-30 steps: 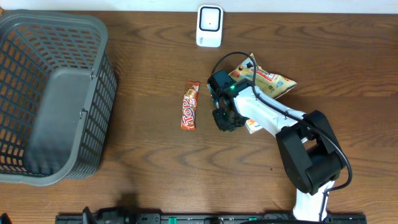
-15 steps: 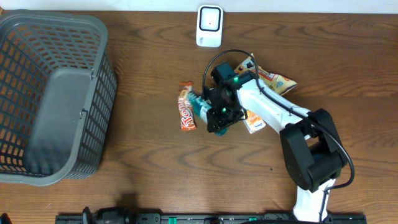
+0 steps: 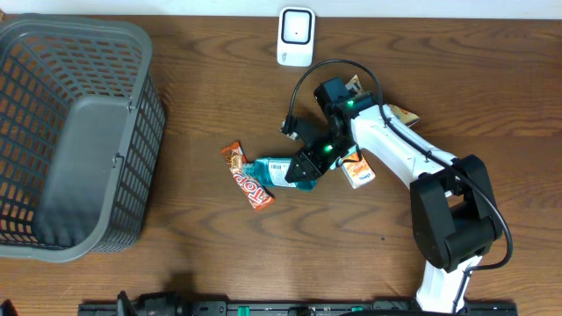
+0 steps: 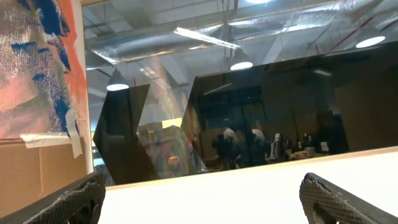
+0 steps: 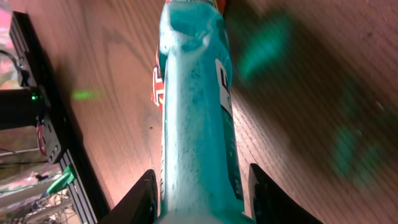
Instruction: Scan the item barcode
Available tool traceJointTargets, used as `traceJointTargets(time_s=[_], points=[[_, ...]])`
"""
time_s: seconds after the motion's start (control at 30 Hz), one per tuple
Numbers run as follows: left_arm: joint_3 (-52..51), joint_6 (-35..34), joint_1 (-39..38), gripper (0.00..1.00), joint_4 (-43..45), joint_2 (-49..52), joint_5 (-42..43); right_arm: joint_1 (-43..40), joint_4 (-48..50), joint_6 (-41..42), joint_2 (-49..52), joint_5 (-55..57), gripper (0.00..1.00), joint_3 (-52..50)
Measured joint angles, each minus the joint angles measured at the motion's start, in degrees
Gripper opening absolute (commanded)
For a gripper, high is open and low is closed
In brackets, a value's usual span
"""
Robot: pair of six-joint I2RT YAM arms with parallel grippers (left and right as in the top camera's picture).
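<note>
- The right gripper (image 3: 305, 167) was clenched on one end of the teal bottle (image 3: 270, 169), so the bottle could swivel or slip, or push the candy bar (image 3: 248, 178) just beside it.
- The bottle was low over the table's middle; the left gripper (image 4: 211, 208) stood released and empty.
- Its long axis lay almost level, with the free end toward the basket (image 3: 145, 132), not toward the scanner (image 3: 296, 37).

From where I stand I count one grey plastic basket (image 3: 149, 123), one white scanner (image 3: 296, 36), one orange candy bar (image 3: 248, 180) and one teal bottle (image 3: 272, 169). There are two snack packets, a small orange packet (image 3: 358, 170) and a larger bag (image 3: 399, 114). One white robot arm (image 3: 395, 154) shows from overhead.
</note>
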Motion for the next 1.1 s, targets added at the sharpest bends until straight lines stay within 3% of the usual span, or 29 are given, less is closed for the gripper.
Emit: traceJointTargets(time_s=[0.17,0.3,0.67,0.73,0.83,0.9,0.93,1.1], points=[[0.00,0.00,-0.02,0.99,-0.20,0.00,0.00,0.13,0.04,-0.59,0.00,1.07,0.01,0.00],[0.00,0.00,0.00,0.99,-0.22,0.00,0.00,1.84,2.38,1.95,-0.24,12.17,0.01,-0.31],[-0.02,0.00,-0.02,0.99,-0.37,0.00,0.00,9.22,23.54,15.87,-1.51,38.71,0.01,-10.60],[-0.02,0.00,-0.02,0.99,-0.39,0.00,0.00,9.77,25.49,17.44,-2.12,40.30,0.07,-11.87],[-0.02,0.00,0.00,0.99,-0.37,0.00,0.00,10.01,26.45,19.58,-2.67,41.57,0.24,-12.94],[-0.02,0.00,0.00,0.99,-0.39,0.00,0.00,10.01,26.64,20.44,-2.71,42.14,0.45,-13.03],[-0.02,0.00,-0.02,0.99,-0.39,0.00,0.00,10.01,26.84,20.70,-2.71,42.32,0.51,-13.05],[-0.02,0.00,0.00,0.99,-0.39,0.00,0.00,10.01,27.23,21.84,-2.64,43.89,0.67,-14.16]])
